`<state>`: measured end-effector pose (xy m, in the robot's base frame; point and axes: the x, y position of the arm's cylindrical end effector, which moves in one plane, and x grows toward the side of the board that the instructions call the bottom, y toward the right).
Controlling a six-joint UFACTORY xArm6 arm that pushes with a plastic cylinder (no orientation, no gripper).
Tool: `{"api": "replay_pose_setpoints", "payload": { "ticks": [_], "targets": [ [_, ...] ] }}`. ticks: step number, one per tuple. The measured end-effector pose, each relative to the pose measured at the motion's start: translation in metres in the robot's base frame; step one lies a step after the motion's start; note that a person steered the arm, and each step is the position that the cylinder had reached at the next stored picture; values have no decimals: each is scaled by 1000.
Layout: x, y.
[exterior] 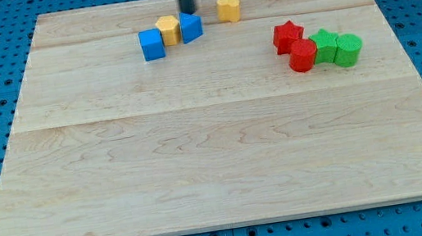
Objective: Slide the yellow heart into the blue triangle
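The blue triangle (191,26) lies near the view's top, left of centre. The yellow heart (228,7) lies apart from it, a short way to its right and slightly higher. My tip (188,11) comes down from the view's top edge and ends just behind the blue triangle's upper side, left of the yellow heart. Whether the tip touches the triangle cannot be told.
A second yellow block (170,30) sits against the triangle's left side, with a blue cube (152,44) at its lower left. At the right, a red star (288,35), another red block (302,55) and two green blocks (324,44) (347,48) form a cluster on the wooden board (219,175).
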<state>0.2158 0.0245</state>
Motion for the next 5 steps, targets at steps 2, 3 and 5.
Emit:
{"api": "replay_pose_setpoints", "payload": {
  "ticks": [2,3,5],
  "targets": [
    [29,77],
    [41,63],
    [30,24]
  ]
}}
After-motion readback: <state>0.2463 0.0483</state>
